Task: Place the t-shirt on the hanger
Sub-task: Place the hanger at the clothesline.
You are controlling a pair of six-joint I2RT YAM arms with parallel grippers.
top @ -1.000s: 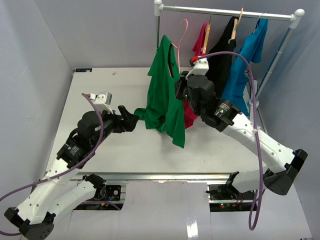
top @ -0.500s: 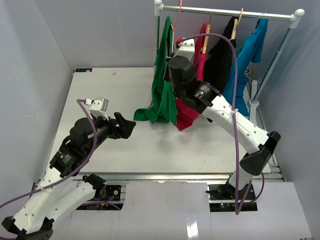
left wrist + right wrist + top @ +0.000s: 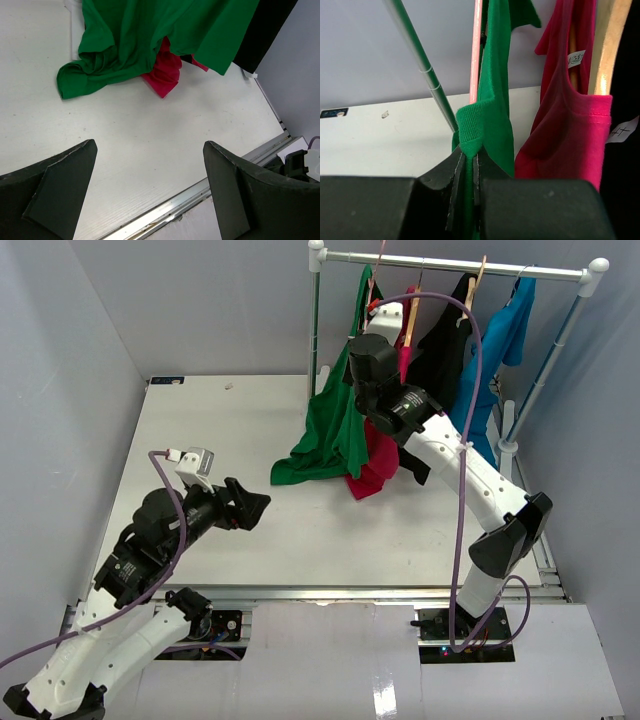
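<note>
Two arms, two very different jobs. The right gripper [image 3: 469,167] was up high near the clothes rail [image 3: 450,262], its fingers pressed together on a bunched fold of the green t-shirt [image 3: 335,430]; the wrist view showed the cloth squeezed tight between them. The pale pink hanger [image 3: 476,50] ran straight up just beside that pinched fold, its wire against the edge of the green cloth. Its hook reached up to the rail, though whether it sat over the bar could not be told from above.

The t-shirt hung from that grip in a long drape, and its lower part lay crumpled on the white table [image 3: 200,430]. Tucked just behind it was the magenta-red shirt [image 3: 378,465], whose hem touched the table too. Further along the rail hung a black garment [image 3: 440,350] and then the turquoise-blue shirt [image 3: 495,345].

The left gripper [image 3: 150,190] was well apart from all this, high over the table with its jaws spread wide and nothing between them, pointing toward the green heap.
</note>
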